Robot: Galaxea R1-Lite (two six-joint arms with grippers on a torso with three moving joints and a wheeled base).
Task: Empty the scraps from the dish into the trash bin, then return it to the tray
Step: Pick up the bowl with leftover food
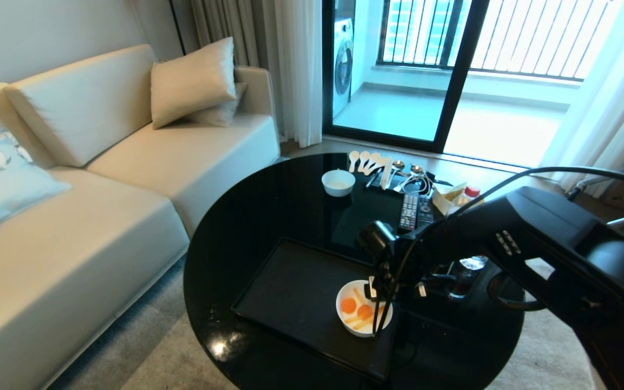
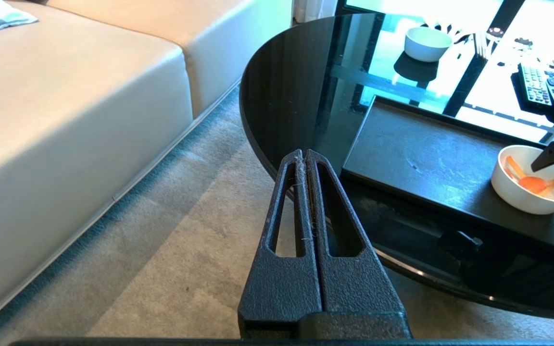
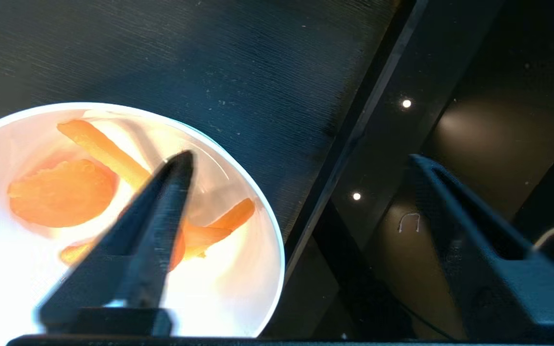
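A: Where's the right gripper (image 3: 301, 158)?
B: Over the white bowl (image 1: 363, 315), fingers (image 3: 157, 216) spread wide. One hangs inside the rim above the carrot scraps (image 3: 63, 192), the other outside, past the black tray (image 1: 296, 298) edge, over the bench (image 1: 268, 200).
A: The left gripper (image 2: 304, 154)?
B: Off the bench, over the carpet (image 2: 171, 250), fingers pressed together.

The right gripper (image 3: 301, 161) is hanging with its black fingers spread wide, one finger (image 3: 152, 226) reaching over the glossy white round dish (image 3: 238, 288) holding orange scraps (image 3: 60, 192), which is sitting on the flat black tray (image 3: 209, 62) near its raised rim.
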